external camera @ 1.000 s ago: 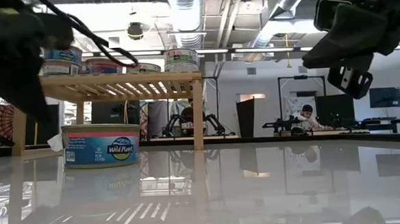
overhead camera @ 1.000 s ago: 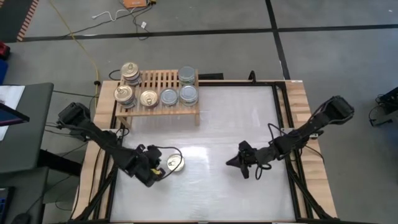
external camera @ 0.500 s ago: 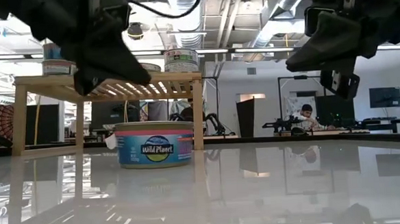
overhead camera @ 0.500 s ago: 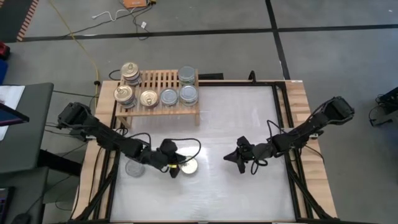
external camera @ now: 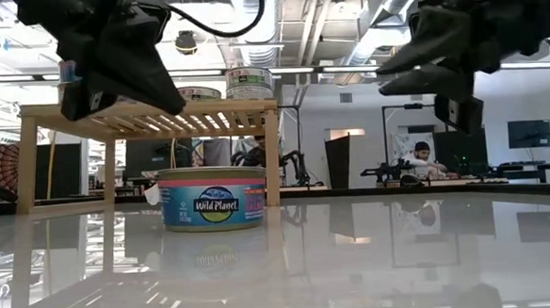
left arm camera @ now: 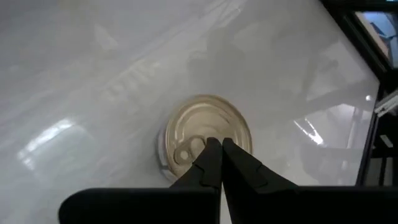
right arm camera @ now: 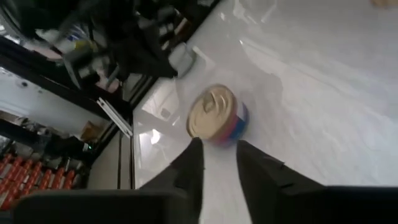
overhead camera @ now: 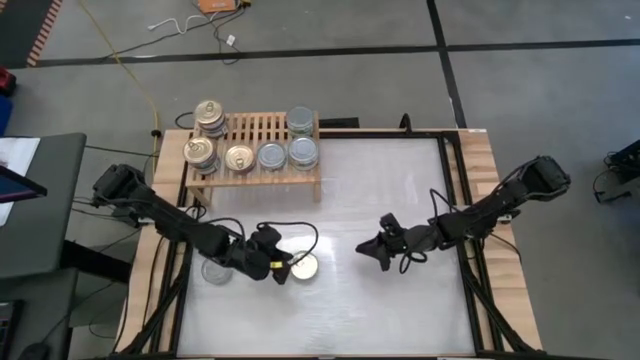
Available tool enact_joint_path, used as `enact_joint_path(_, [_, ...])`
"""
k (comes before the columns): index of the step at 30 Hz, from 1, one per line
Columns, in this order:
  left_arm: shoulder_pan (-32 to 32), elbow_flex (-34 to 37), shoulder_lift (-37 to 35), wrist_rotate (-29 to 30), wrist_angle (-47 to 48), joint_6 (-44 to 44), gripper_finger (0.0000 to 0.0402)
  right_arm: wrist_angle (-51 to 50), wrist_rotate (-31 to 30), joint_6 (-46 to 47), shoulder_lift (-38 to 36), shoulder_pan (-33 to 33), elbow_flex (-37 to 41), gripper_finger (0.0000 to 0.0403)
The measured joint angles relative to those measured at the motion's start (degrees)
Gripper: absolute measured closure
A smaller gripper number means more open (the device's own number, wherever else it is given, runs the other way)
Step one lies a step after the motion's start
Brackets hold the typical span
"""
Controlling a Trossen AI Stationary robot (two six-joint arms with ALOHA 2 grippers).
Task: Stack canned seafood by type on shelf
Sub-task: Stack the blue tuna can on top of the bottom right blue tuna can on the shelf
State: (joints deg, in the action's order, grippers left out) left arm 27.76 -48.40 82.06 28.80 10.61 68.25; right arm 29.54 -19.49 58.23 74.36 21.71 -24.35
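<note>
Gold-topped can [overhead camera: 303, 267] pushed to lower centre of overhead frame, off shelf [overhead camera: 254, 150] at upper left. Left gripper [overhead camera: 281, 272] clenched, empty. Right gripper [overhead camera: 364, 250] just parted, approaching.

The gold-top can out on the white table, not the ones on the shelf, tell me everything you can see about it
The gold-top can is a short round metal tin standing upright on the white table, well clear of the shelf. Its gold lid carries a pull tab; its side label is blue with a pink band and reads Wild Planet. The left gripper hangs shut beside it, fingertips over its rim; contact cannot be told. The right gripper, slightly open, points at it from a distance.
</note>
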Motion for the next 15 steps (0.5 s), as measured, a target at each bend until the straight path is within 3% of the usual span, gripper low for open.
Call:
enact_joint_path(8, [2.37, 0.00, 0.00, 0.00, -0.72, -2.67, 0.0401, 0.39, -0.61, -8.84, 0.95, -1.15, -5.15, 0.0216])
enact_joint_path(15, [1.11, 0.00, 0.00, 0.00, 0.68, -1.66, 0.0401, -0.16, -0.56, -15.05, 11.01, -1.61, -14.43, 0.0207])
